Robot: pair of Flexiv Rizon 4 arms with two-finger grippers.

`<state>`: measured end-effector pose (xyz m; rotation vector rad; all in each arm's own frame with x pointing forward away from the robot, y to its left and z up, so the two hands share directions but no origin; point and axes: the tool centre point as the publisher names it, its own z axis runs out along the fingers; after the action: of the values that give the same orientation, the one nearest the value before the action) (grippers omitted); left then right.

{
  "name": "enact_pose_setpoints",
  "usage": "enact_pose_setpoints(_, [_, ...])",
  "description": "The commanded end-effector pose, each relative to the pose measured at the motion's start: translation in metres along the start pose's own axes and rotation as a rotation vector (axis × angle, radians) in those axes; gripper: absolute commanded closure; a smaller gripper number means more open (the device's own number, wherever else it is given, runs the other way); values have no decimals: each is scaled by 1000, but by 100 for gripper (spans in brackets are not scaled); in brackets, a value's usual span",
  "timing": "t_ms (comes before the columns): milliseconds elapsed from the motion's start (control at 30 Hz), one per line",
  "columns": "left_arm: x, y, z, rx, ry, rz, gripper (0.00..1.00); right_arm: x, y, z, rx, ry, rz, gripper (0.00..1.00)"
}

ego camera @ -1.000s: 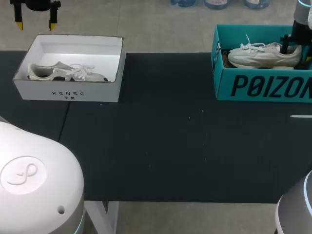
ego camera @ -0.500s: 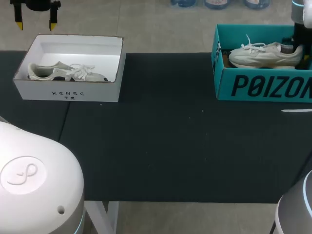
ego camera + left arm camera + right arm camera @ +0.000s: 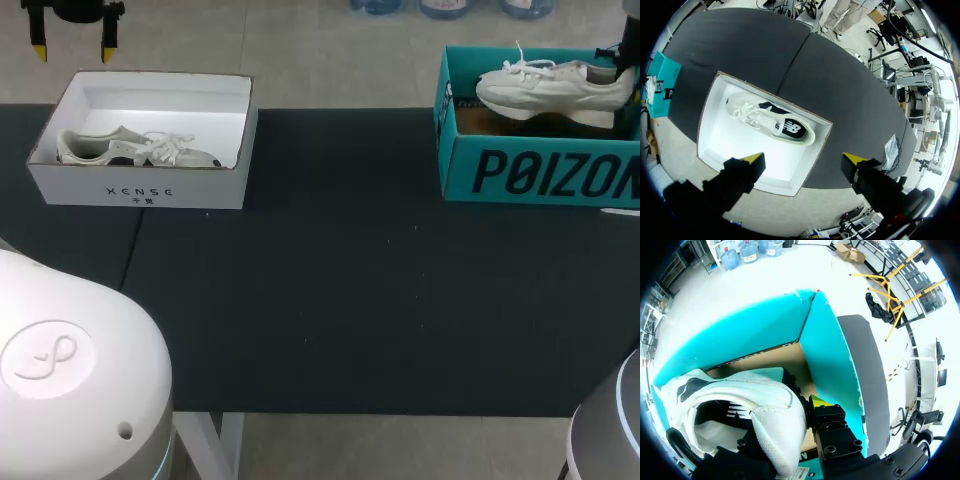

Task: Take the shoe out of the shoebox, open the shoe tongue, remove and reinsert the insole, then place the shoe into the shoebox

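Clamping white shoe [image 3: 552,90], right jaws.

White domed arm shell [image 3: 70,370], embossed swirl logo; black fingers [image 3: 735,180], yellow tips [image 3: 754,159]

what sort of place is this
Likely a robotics test bench: a black-topped table holds a white shoebox and a teal shoebox, and the right tool grips a white sneaker over the teal one.

a robot lab: my left arm [image 3: 70,360] and right arm [image 3: 612,430] stand at a black work table [image 3: 330,300]
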<state>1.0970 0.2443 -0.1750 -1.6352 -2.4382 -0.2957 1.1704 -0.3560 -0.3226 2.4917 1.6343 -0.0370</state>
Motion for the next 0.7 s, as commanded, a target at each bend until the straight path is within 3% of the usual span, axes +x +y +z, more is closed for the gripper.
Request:
enact_pose_setpoints(33, [0,1,-1,1,3,1,0,-5,-24,-40,-89,38,-7,100])
enact_pose_setpoints(267, [0,1,-1,1,3,1,0,-2,-42,-87,-141,123,-22,100])
enact_pose_setpoints(433, [0,1,-1,1,3,1,0,-4,-66,-121,-182,171,-65,100])
enact_pose_setpoints(700, [0,1,-1,1,3,1,0,-9,-121,-169,-209,208,-124,100])
